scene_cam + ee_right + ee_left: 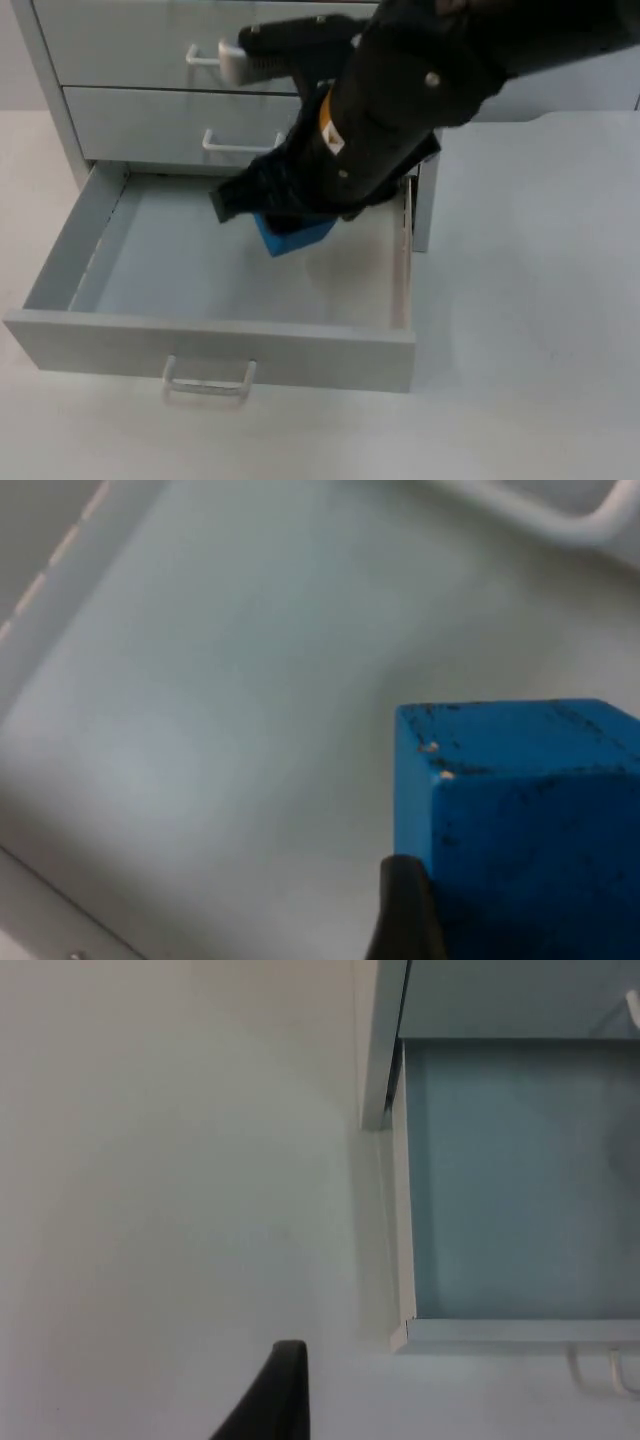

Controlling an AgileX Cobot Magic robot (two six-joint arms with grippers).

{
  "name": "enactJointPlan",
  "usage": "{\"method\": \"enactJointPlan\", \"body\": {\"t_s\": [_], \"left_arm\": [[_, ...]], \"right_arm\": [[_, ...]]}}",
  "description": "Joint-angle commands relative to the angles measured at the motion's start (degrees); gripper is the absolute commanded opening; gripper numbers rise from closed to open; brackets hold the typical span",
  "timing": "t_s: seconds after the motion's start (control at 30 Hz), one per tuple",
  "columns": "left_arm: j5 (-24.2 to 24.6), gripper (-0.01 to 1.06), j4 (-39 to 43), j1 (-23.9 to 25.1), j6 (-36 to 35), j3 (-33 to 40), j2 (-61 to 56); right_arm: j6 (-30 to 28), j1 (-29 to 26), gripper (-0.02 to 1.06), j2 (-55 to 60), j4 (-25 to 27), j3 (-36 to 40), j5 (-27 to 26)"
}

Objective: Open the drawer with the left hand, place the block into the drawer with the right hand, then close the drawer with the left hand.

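The cabinet's bottom drawer (pixel 210 345) stands pulled out, its pale floor bare. My right gripper (pixel 268 205) reaches down into it from the upper right and is shut on the blue block (pixel 297 236), which hangs tilted just above the drawer floor near the back right. In the right wrist view the blue block (pixel 520 820) sits against a black fingertip (pixel 405 910) over the drawer floor (pixel 200 700). My left gripper (pixel 285 1400) waits over the white table beside the drawer's side wall (pixel 405 1210), near its front corner.
The grey cabinet (pixel 130 40) holds two shut drawers above, each with a white handle (pixel 240 145). The open drawer's handle (pixel 208 380) points toward the table's front. White table top (pixel 540 300) lies to the right of the drawer.
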Motion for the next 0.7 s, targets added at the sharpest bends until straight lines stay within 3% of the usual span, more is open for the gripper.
{"method": "enactJointPlan", "body": {"t_s": [0.0,0.43,0.53,0.57,0.67], "left_arm": [[-0.8,1.05,-0.8,-0.4,0.1,-0.1,-0.3],[-0.9,1.05,-0.8,-0.4,0.1,-0.1,-0.3],[-0.9,1.05,-0.8,-0.4,0.1,-0.1,-0.3],[-0.9,1.05,-0.8,-0.4,0.1,-0.1,-0.3],[-0.9,1.05,-0.8,-0.4,0.1,-0.1,-0.3]], "right_arm": [[0.2,-0.1,0.00,1.7,-0.3,-0.9,-1.3],[-1.2,-0.1,0.02,5.8,-0.7,-0.9,-1.9],[-1.5,-0.1,0.18,5.8,-0.7,-0.9,-1.1],[-1.5,-0.1,0.18,5.8,-0.7,-0.9,-1.1],[-1.5,-0.1,0.43,5.8,-0.7,-0.9,-0.6]]}}
